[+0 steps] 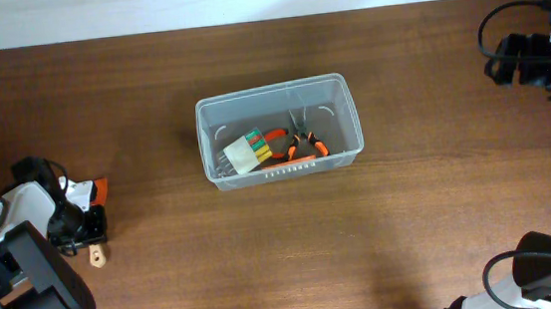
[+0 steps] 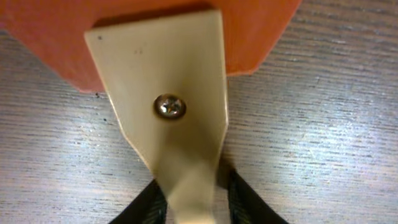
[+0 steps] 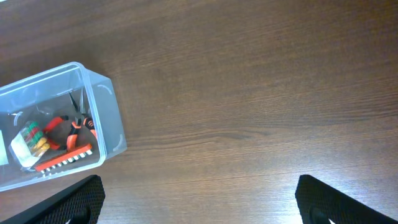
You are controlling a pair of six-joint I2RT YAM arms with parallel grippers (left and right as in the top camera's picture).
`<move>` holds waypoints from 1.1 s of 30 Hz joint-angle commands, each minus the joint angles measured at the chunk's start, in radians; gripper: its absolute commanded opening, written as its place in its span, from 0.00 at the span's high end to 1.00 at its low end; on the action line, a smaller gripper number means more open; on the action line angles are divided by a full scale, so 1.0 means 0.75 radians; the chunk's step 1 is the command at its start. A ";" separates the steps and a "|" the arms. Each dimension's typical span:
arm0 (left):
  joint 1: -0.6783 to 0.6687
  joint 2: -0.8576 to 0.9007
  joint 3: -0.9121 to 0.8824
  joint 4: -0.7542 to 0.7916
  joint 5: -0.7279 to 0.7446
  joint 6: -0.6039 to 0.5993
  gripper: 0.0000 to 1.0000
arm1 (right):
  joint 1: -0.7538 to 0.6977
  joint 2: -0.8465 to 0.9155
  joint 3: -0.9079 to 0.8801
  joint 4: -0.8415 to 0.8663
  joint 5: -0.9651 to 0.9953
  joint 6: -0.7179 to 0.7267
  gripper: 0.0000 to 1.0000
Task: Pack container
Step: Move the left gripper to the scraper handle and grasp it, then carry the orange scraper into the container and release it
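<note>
The container sits mid-surface, holding orange-handled pliers and a white block of coloured bits. Well to its left, the left gripper straddles the cream handle of an orange-bladed scraper, and I cannot tell whether it is clamped. The right gripper hangs wide open over bare wood to the container's right.
</note>
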 commanded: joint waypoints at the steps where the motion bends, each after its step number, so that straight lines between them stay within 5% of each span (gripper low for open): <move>1: 0.005 0.059 -0.075 -0.011 0.021 -0.023 0.72 | 0.008 0.006 -0.005 0.001 -0.017 -0.005 0.01; 20: 0.005 0.059 -0.075 0.010 0.123 -0.028 0.98 | 0.008 0.006 -0.005 0.001 -0.017 -0.004 0.01; 33: -0.040 0.041 0.168 -0.106 0.242 -0.058 0.98 | 0.008 0.006 -0.005 0.002 -0.017 -0.004 0.01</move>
